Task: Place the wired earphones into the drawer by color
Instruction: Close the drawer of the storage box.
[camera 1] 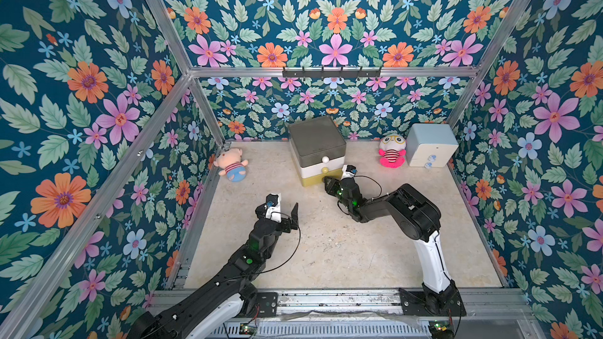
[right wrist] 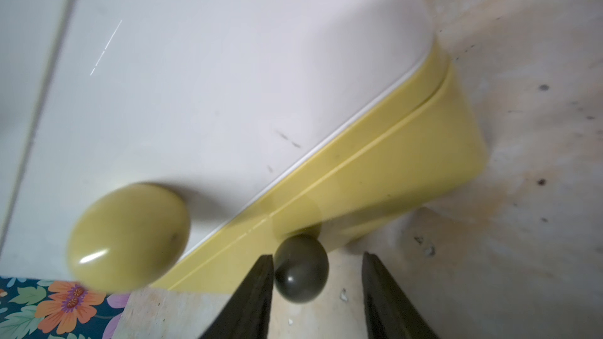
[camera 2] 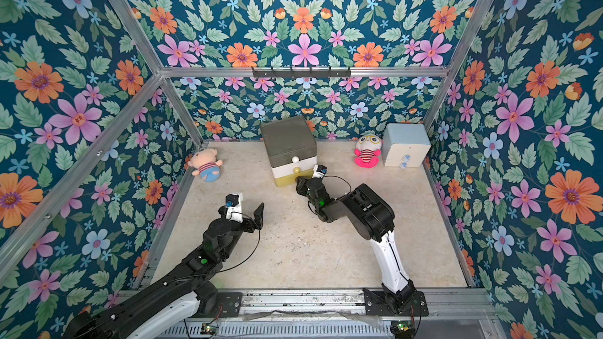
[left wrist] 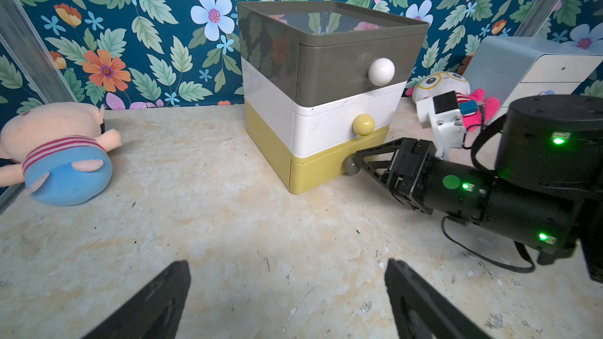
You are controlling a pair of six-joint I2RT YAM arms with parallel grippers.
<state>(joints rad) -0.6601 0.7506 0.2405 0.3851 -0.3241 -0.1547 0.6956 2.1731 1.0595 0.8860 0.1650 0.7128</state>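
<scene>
The drawer [camera 1: 316,145] [camera 2: 288,145] [left wrist: 326,92] is a small chest at the back of the floor, with dark grey, white and yellow tiers that all look pushed in. My right gripper [camera 1: 328,182] [camera 2: 300,184] [left wrist: 357,163] [right wrist: 316,256] is low at the yellow tier [right wrist: 375,164]. Its jaws stand open around that tier's dark grey ball knob [right wrist: 301,269] [left wrist: 350,167]; one finger touches the knob and a gap shows on the other side. My left gripper [camera 1: 280,207] [camera 2: 244,207] [left wrist: 287,264] hangs wide open and empty over bare floor in front of the chest. The wired earphones are out of view.
A pig plush [camera 1: 231,164] lies left of the chest. A plush with yellow glasses [camera 1: 391,151] and a pale blue two-drawer chest [camera 1: 430,148] stand at the back right. Floral walls enclose three sides, and a black hook rail [camera 1: 331,73] hangs on the back wall.
</scene>
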